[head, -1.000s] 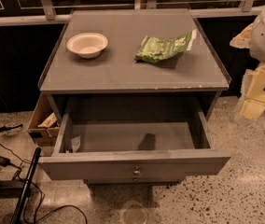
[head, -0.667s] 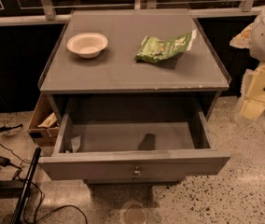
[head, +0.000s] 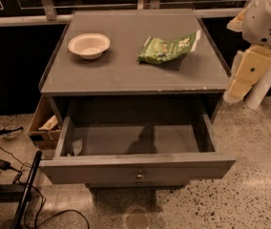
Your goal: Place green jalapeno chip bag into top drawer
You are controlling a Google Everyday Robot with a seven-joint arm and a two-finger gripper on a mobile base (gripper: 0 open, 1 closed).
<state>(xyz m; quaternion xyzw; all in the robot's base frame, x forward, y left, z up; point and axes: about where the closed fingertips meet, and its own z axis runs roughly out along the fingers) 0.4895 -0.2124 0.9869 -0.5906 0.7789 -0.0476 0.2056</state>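
Note:
The green jalapeno chip bag [head: 168, 49] lies flat on the right half of the grey cabinet top [head: 135, 73]. The top drawer [head: 135, 168] is pulled out wide open below it. It has a flat grey front and a small round knob [head: 139, 176], and its inside is nearly bare. My arm, white and cream, hangs at the right edge of the view. The gripper [head: 235, 88] is beside the cabinet's right side, to the right of and higher than the bag, and touches nothing.
A white round bowl [head: 89, 45] stands on the left half of the cabinet top. A brown cardboard box [head: 44, 125] sits on the floor left of the drawer. Cables [head: 2, 163] and a dark pole [head: 26, 190] lie at the lower left. Dark windows run behind the cabinet.
My arm has shifted slightly up and left, toward the cabinet. The bag, the bowl and the drawer have not moved.

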